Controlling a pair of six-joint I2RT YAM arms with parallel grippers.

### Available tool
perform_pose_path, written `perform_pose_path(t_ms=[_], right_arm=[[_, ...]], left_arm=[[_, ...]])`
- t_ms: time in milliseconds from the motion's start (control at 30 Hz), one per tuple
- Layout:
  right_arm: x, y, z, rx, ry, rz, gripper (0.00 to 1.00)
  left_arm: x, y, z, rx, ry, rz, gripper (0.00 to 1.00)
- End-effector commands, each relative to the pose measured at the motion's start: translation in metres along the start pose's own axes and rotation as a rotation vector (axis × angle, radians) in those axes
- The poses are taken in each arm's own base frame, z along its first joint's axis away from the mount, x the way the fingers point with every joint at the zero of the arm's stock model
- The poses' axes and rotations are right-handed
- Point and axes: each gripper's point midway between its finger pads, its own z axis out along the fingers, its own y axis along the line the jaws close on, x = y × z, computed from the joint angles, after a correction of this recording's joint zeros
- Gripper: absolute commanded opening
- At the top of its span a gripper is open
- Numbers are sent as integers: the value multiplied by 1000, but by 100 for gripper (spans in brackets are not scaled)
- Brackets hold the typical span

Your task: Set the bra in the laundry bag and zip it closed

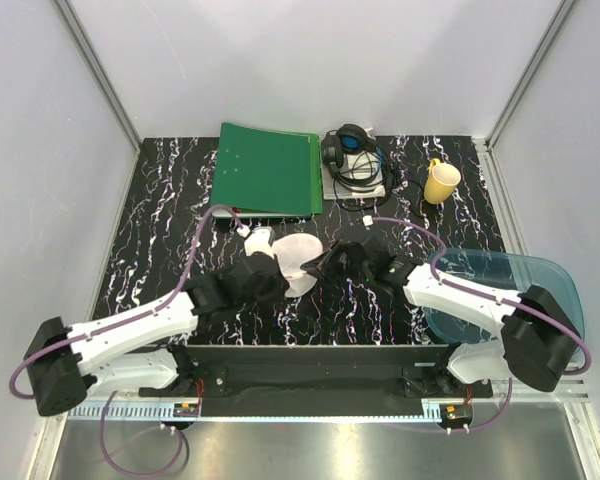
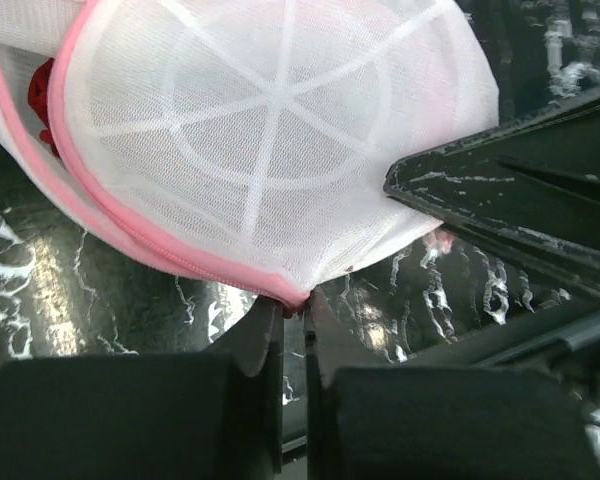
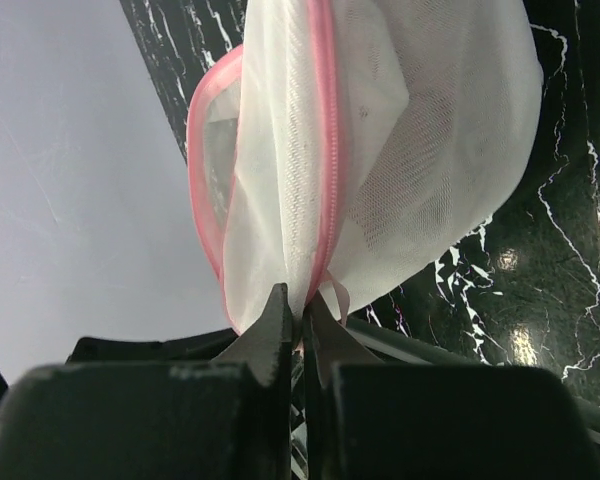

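The white mesh laundry bag with pink trim lies mid-table between both grippers. In the left wrist view its round ribbed face fills the frame. A bit of the red bra shows inside at the left edge. My left gripper is shut on the bag's pink edge. My right gripper is shut on the bag's pink zip edge, with the bag standing up from the jaws. In the top view the left gripper and the right gripper flank the bag.
A green folder, black headphones on a white box and a yellow mug stand at the back. A translucent blue tray sits at the right, under the right arm.
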Motion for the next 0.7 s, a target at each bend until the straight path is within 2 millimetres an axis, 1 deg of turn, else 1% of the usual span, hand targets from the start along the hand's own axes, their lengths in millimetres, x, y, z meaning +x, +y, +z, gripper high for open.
perform_pose_path(t_ms=[0, 33, 67, 100, 267, 367, 400, 500, 600, 667], right_arm=[[-19, 16, -18, -25, -77, -64, 0], [-19, 17, -18, -29, -75, -64, 0], [-19, 19, -18, -31, -72, -65, 0], [-17, 20, -19, -33, -63, -65, 0], [-15, 25, -20, -45, -52, -46, 0], [-16, 27, -21, -49, -57, -37, 0], [-16, 27, -20, -46, -55, -36, 0], [-14, 29, -18, -46, -44, -32, 0], [-14, 31, -18, -50, -41, -30, 0], [-14, 31, -17, -51, -43, -30, 0]], left_arm=[[7, 12, -12, 95, 17, 76, 25], [3, 4, -19, 151, -7, 69, 34], [2, -2, -22, 191, -17, 65, 36], [-1, -10, -24, 234, -28, 54, 37], [1, -27, -24, 305, -3, 54, 39], [-1, -39, -26, 366, -7, 39, 41], [-4, -42, -28, 377, -16, 31, 43], [-6, -38, -26, 342, -23, 18, 51], [-5, -38, -22, 323, -3, 19, 49], [-1, -38, -17, 313, 18, 13, 45]])
